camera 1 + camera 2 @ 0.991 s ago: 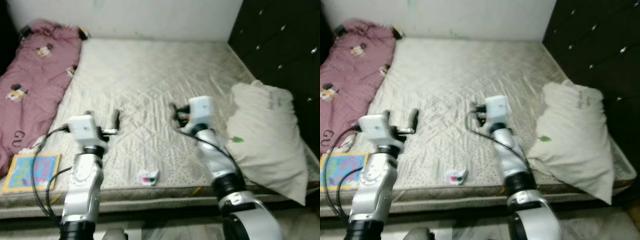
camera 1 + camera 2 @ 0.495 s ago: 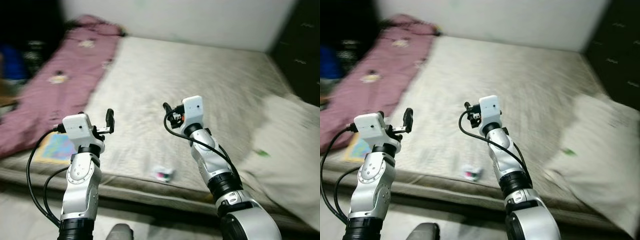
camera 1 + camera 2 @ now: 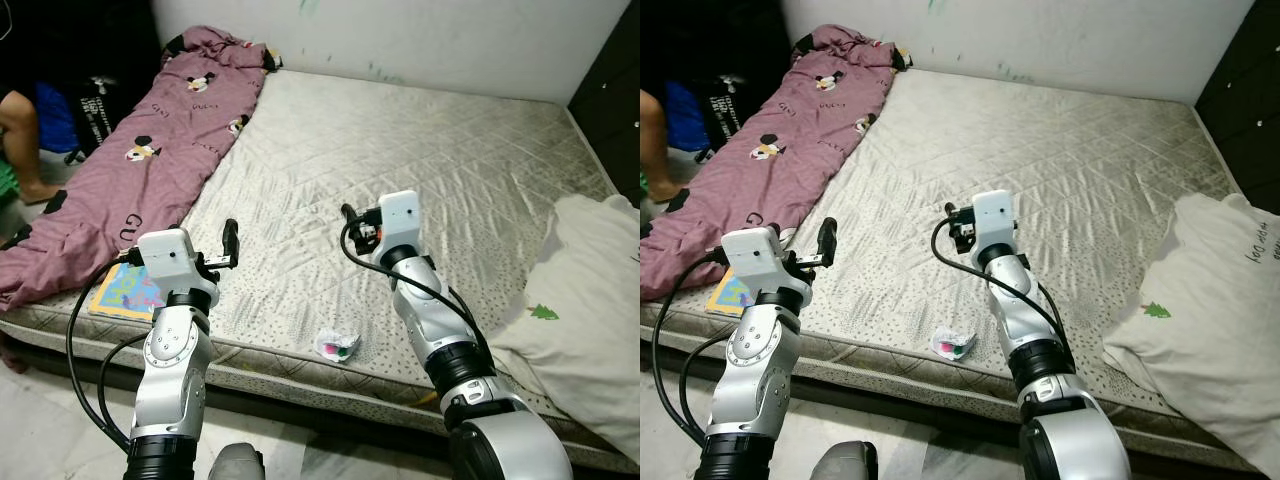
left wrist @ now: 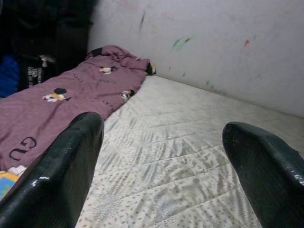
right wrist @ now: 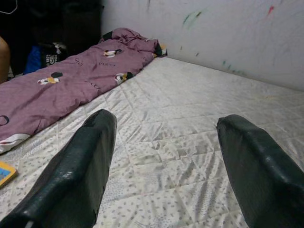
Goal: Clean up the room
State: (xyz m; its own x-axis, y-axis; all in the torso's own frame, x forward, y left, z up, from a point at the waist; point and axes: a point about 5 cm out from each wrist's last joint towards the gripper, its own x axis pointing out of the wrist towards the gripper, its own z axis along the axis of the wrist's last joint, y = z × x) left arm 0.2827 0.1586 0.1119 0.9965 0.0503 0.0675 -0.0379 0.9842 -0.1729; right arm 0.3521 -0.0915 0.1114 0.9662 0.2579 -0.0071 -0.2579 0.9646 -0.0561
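Head stereo pair: looks forward and down from the foot of the bed [image 3: 420,150], both arms in the foreground. Right eye sits slightly offset, same scene. Wrist cams: low over the mattress, each looking along its own fingers [image 4: 61,166] toward the wall [image 4: 213,42]. All four views share the purple blanket [image 3: 150,130] and the mattress top.

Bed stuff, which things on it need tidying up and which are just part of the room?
To tidy: crumpled wrapper near the mattress edge; colourful book; purple blanket; pillow.

Just there: mattress; wall; dark cabinet; a person's leg. Left gripper and right gripper both open, holding nothing.
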